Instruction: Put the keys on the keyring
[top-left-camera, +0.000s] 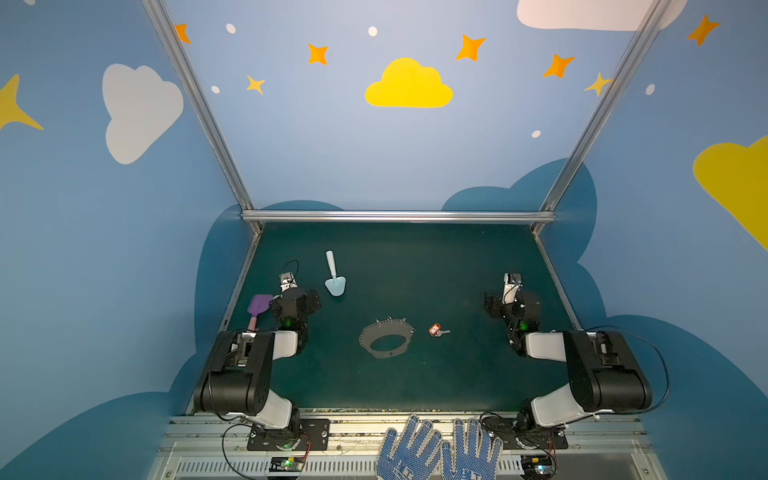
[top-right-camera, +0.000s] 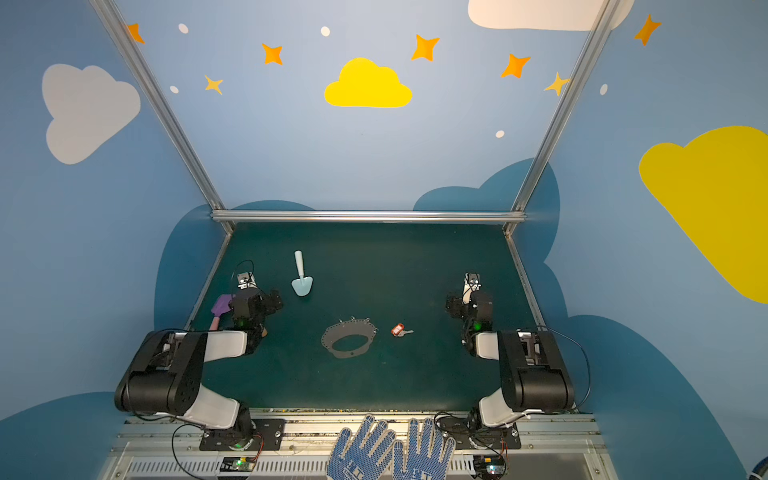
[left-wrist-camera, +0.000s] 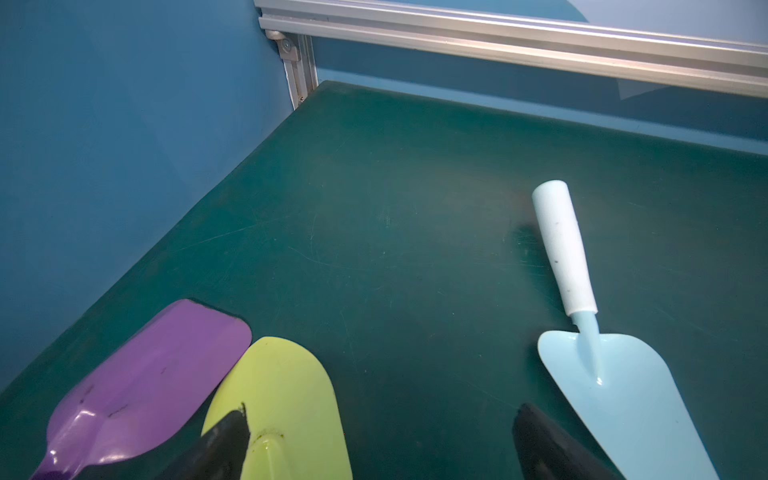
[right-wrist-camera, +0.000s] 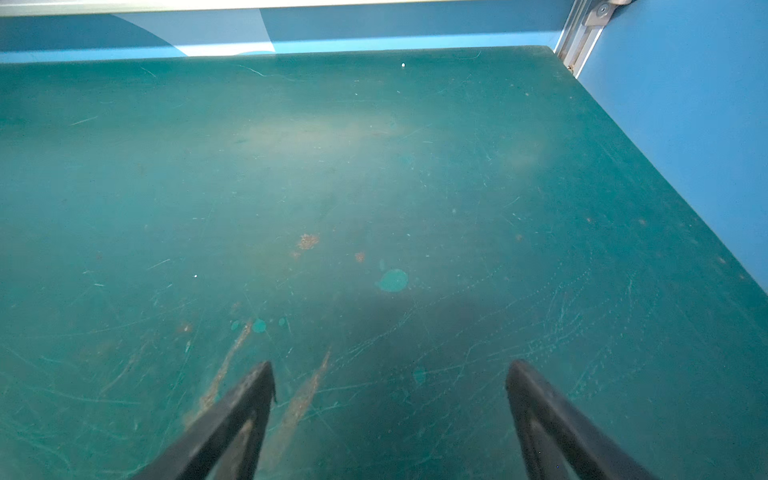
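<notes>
Green mat: shovels crowd the gaping, empty left fingers; right fingers gape empty too.

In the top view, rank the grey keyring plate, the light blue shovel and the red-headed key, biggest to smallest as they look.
1. keyring plate, covering the most area.
2. light blue shovel, nearly as long but far narrower; it lies farther back.
3. key, clearly smallest.
</notes>
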